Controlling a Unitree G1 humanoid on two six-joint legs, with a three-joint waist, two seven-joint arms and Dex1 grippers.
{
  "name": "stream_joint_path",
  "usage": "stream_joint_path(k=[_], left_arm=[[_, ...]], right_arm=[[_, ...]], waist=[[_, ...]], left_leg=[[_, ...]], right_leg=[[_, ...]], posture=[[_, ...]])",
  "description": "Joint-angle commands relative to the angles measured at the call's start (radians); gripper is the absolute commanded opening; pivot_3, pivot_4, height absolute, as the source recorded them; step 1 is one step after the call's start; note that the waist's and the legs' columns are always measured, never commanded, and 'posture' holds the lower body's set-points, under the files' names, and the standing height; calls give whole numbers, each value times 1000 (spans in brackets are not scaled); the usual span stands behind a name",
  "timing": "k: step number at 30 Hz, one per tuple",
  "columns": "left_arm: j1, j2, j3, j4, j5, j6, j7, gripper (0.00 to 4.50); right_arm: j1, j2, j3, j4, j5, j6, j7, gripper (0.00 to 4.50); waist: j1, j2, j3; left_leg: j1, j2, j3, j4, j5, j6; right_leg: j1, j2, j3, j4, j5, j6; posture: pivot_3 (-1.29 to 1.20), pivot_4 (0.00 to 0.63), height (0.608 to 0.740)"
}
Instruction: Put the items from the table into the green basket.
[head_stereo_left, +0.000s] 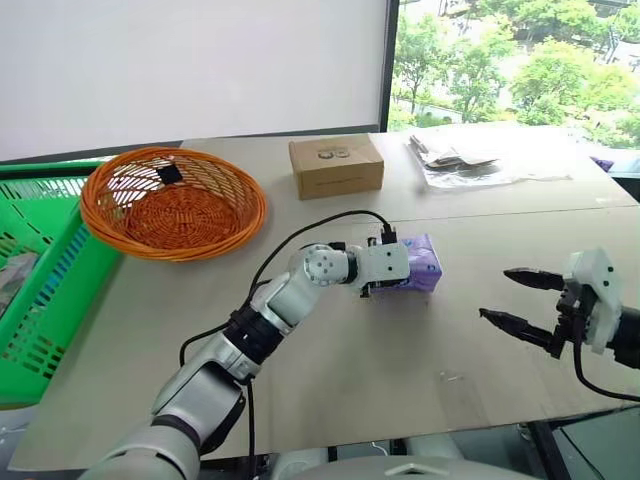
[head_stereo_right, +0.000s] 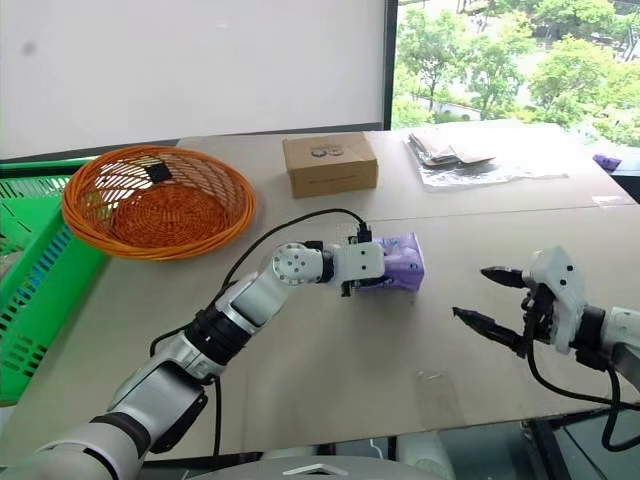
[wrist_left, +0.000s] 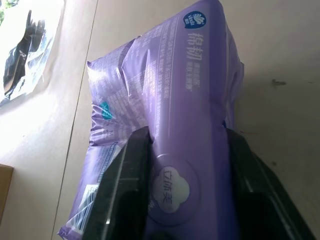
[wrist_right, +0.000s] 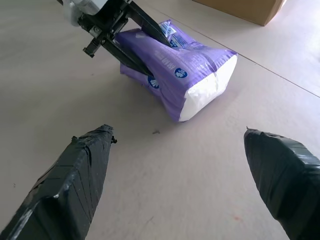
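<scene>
Tissue pack (head_stereo_left: 420, 265) mid-table (head_stereo_left: 400, 370), cardboard box (head_stereo_left: 336, 166) behind, wicker bowl (head_stereo_left: 172, 203) left, green basket (head_stereo_left: 40, 270) beyond

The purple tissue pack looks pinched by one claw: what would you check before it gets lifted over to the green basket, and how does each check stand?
1. Left claw shut on the purple tissue pack: ok.
2. Both fingers press the pack's sides: ok.
3. Pack off the table: not ok, it rests there.
4. Right claw open, apart from the pack: ok.
5. Orange wicker basket near the way to the green basket: cannot tell if the lift clears it.
</scene>
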Motion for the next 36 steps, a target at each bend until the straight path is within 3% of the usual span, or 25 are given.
stream_joint_path(k=[1,6,15,22,28,36], left_arm=[[9,-4,25,22,26,6,24,711],[0,-14,83,24,26,14,77,663],[-157,59,429,-66,-20,268,242,663],[-244,283,591,-198,56,459,309,663],[-178,507,682,-239,116,538,324,663],[17,615,834,-274,146,630,391,663]], right_arm=[[-29,-3,-10,2,-11,-22,3,4500],[-100,19,1,13,19,-12,-6,4500],[-323,125,36,-3,220,2,12,4500],[-560,225,113,36,325,11,-33,4500],[-707,275,182,71,361,39,-47,4500],[-771,314,215,86,406,61,-28,4500]], waist=[[1,0,0],[0,-1,1],[10,-5,11],[17,-7,12],[47,-7,12],[122,-10,10]], left_leg=[[0,0,0,0,0,0],[0,0,0,0,0,0],[-3,1,-3,-2,0,0],[-3,0,-2,-8,0,0],[-4,1,-3,-10,0,0],[-5,1,-3,-9,0,0]], right_leg=[[0,0,0,0,0,0],[0,0,0,0,0,0],[-2,1,-3,0,3,4],[-4,0,-2,-2,5,0],[-6,0,-3,-1,5,0],[-6,-3,-5,-1,5,0]], posture=[[-40,31,740],[-20,34,740],[53,29,740],[140,22,740],[207,12,740],[268,8,740]])
